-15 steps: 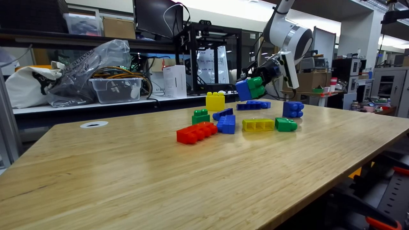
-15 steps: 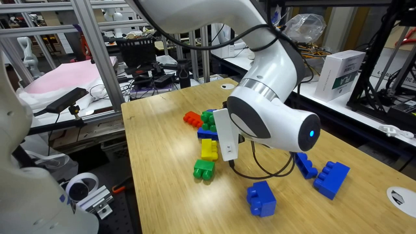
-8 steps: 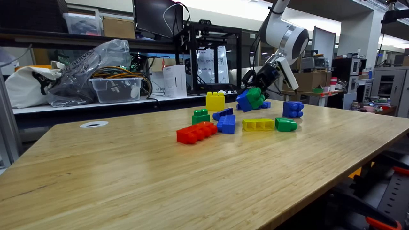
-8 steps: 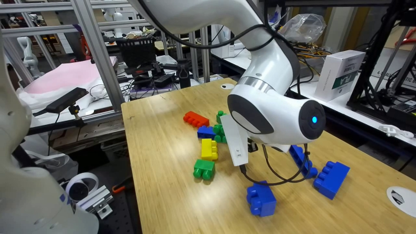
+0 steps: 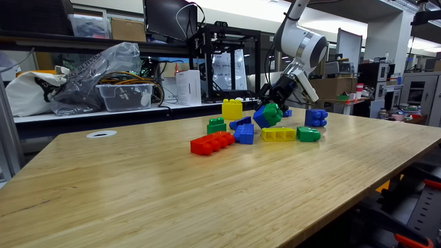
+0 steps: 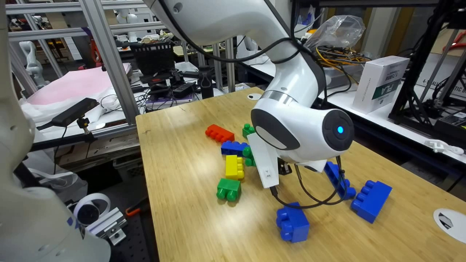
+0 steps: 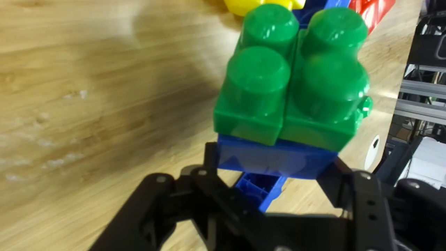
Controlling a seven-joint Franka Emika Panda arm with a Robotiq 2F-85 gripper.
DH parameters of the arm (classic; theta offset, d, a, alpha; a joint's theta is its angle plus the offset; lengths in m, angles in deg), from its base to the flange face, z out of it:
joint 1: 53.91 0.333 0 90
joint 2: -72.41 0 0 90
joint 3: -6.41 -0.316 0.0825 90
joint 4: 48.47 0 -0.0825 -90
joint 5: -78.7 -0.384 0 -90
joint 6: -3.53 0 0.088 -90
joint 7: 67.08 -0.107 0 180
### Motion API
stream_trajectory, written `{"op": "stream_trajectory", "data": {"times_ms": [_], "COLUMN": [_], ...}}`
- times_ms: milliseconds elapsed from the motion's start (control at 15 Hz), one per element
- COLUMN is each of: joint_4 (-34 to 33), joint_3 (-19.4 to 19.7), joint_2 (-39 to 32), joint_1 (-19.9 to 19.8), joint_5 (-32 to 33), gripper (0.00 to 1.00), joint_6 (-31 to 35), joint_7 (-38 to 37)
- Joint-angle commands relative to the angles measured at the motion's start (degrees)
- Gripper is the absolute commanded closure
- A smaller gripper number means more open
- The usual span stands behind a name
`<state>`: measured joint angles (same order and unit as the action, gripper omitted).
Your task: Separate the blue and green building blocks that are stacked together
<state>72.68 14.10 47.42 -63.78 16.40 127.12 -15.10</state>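
My gripper [image 7: 273,166] is shut on the blue block [image 7: 268,157], one finger at each end of it. The green block [image 7: 259,94] is joined to the blue one on the side away from the palm. A seam runs down the green part, so it looks like two pieces side by side, studs facing the camera. In an exterior view the blue block [image 5: 260,119] and green block [image 5: 274,114] hang tilted, low over the table, below the gripper [image 5: 268,100]. In an exterior view only part of the green block [image 6: 248,156] shows; the arm hides the blue one and the fingers.
Loose bricks lie around the held stack: a red brick [image 5: 210,143], a lying yellow brick [image 5: 278,134], a green brick [image 5: 308,134], and several blue bricks, one [image 5: 244,133] close by. A standing yellow brick [image 5: 232,109] is further back. A blue brick [image 6: 293,222] lies near the wrist cable.
My gripper has moved down toward the table with the joined blue and green blocks, and the stack has tilted more. The loose bricks have not moved.
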Motion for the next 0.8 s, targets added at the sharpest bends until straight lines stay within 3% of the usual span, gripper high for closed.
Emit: {"op": "stream_trajectory", "data": {"times_ms": [0, 467, 733], "joint_4": [0.16, 1.31, 2.77], "joint_3": [-0.85, -1.71, -2.08], "joint_2": [-0.05, 0.22, 0.58], "joint_1": [0.09, 0.91, 2.75], "joint_5": [0.98, 1.45, 1.49], "gripper": [0.55, 0.55, 0.55], "joint_6": [3.2, 8.99, 17.38], "joint_7": [0.13, -0.23, -0.82]}}
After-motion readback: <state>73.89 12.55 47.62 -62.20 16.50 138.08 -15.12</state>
